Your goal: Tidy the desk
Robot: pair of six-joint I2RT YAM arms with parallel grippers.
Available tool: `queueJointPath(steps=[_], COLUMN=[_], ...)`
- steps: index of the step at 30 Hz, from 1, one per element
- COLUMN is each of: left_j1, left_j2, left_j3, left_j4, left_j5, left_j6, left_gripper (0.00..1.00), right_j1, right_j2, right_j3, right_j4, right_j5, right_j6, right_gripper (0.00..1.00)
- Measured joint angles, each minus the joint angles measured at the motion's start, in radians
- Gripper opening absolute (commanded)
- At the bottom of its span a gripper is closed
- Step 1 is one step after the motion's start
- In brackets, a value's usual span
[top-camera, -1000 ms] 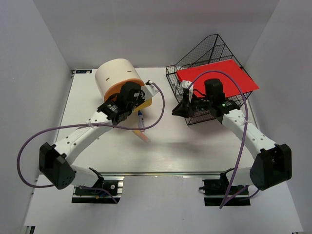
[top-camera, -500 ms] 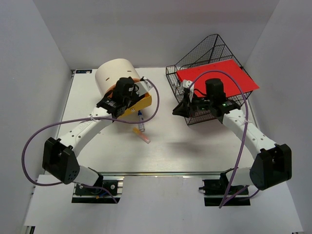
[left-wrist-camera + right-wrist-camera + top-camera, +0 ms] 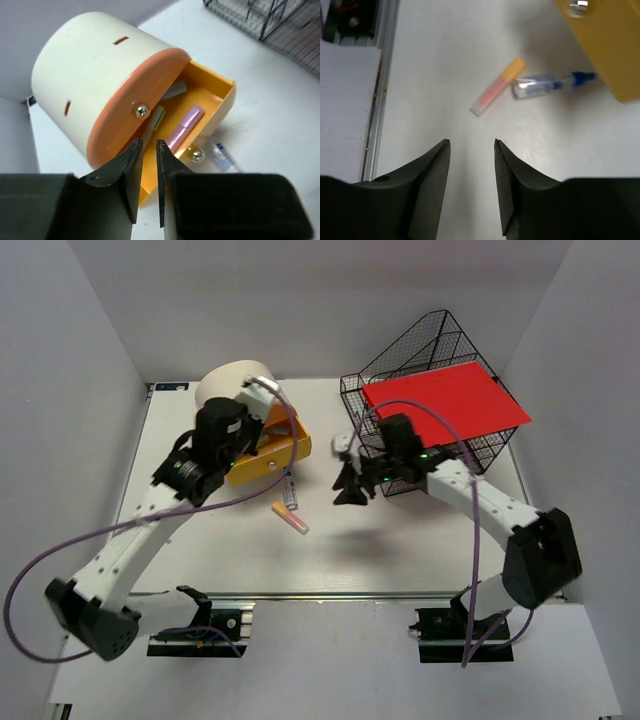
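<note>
The desk [image 3: 400, 540] is a white tabletop. On it lies a cream-and-orange round drawer box [image 3: 232, 390] with its yellow drawer [image 3: 275, 452] pulled out; a pink stick [image 3: 184, 127] and grey items lie inside. My left gripper [image 3: 238, 452] [image 3: 148, 146] hovers just in front of the orange face, jaws a narrow slit apart with nothing between them. An orange-pink highlighter [image 3: 290, 518] [image 3: 498, 87] and a clear blue-capped pen [image 3: 290, 490] [image 3: 550, 83] lie loose beside the drawer. My right gripper [image 3: 350, 487] [image 3: 472, 142] is open and empty over bare desk, short of the highlighter.
A black wire basket [image 3: 420, 350] stands at the back right, with a red folder [image 3: 450, 400] lying across it. An aluminium rail [image 3: 330, 595] [image 3: 380, 100] runs along the front edge. Grey walls close in the sides and back.
My left gripper rose a little in front of the drawer box and narrowed; the drawer stays out. My right gripper left the basket, swung left over the desk and opened.
</note>
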Motion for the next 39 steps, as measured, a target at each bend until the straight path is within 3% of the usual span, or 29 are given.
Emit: queueJointPath(steps=[2, 3, 6, 11, 22, 39], left_j1=[0.002, 0.003, 0.005, 0.005, 0.005, 0.005], left_j2=[-0.090, -0.148, -0.328, -0.521, -0.758, -0.805], left_j3=[-0.020, -0.048, -0.177, -0.385, -0.613, -0.659], left_j4=[-0.011, -0.014, -0.006, 0.018, 0.122, 0.173], left_j5=[0.013, 0.016, 0.018, 0.009, -0.085, -0.117], left_j6=[-0.106, -0.157, -0.277, -0.351, -0.351, -0.351], left_gripper=[0.59, 0.86, 0.97, 0.97, 0.96, 0.95], right_j1=[0.097, 0.143, 0.241, 0.278, 0.389, 0.468], right_j2=[0.067, 0.106, 0.212, 0.329, 0.542, 0.600], right_j3=[0.034, 0.054, 0.107, 0.167, 0.297, 0.306], right_j4=[-0.014, -0.019, -0.034, -0.019, 0.061, 0.103], right_j5=[0.039, 0.057, 0.116, 0.264, 0.487, 0.729], right_j6=[-0.013, -0.016, -0.024, 0.016, 0.218, 0.328], right_gripper=[0.55, 0.61, 0.66, 0.64, 0.59, 0.61])
